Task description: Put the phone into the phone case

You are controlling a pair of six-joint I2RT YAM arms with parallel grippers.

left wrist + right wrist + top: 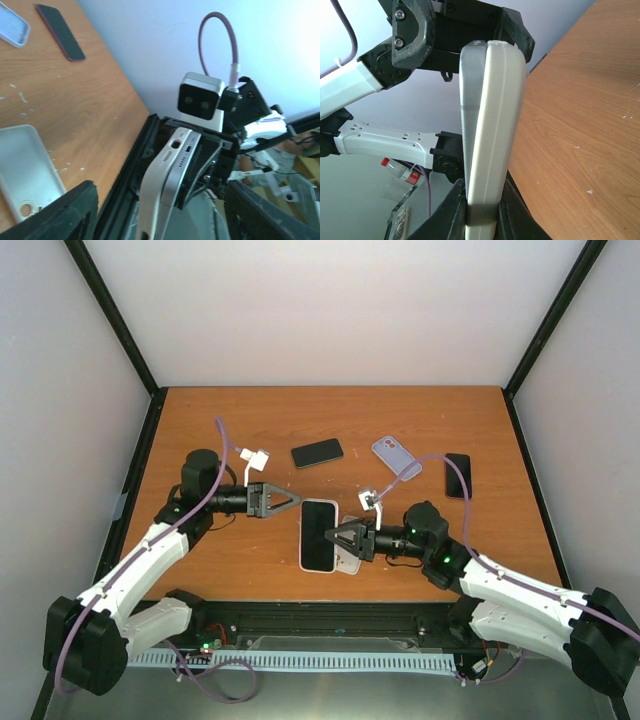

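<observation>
Two arms meet just short of the near edge of the tabletop (240,420), around its middle, and the white-edged phone (318,535) sits between them. The right gripper (340,538) has it: in the right wrist view its fingers (447,215) are closed on the phone's two faces, and the phone stands up edge-on out of the pinch. The left gripper (285,502) is just beside the phone's far end. Its fingers (60,212) are spread wide and hold nothing, and the phone's port end shows between them further off.

The translucent phone case (25,165) lies flat on the wood, hollow side up, close by the phone on the right arm's side. I take the white one on the held phone for the case meant. A lavender case (397,456) and two dark phones (317,452) (458,475) lie further back and are untouched.

The step in hand looks like carrying and lining up: the phone is held but not yet seated. Next, the phone, already flat, screen up, needs its camera corner matched to the case's cut-out. One edge then has to go under the case lip and be pressed down. The open left fingers are placed to steady the case or push the free end.

Both forearms reach in low from the near corners with the wrists roughly level and pointing at each other. The phone is well above the wood.
</observation>
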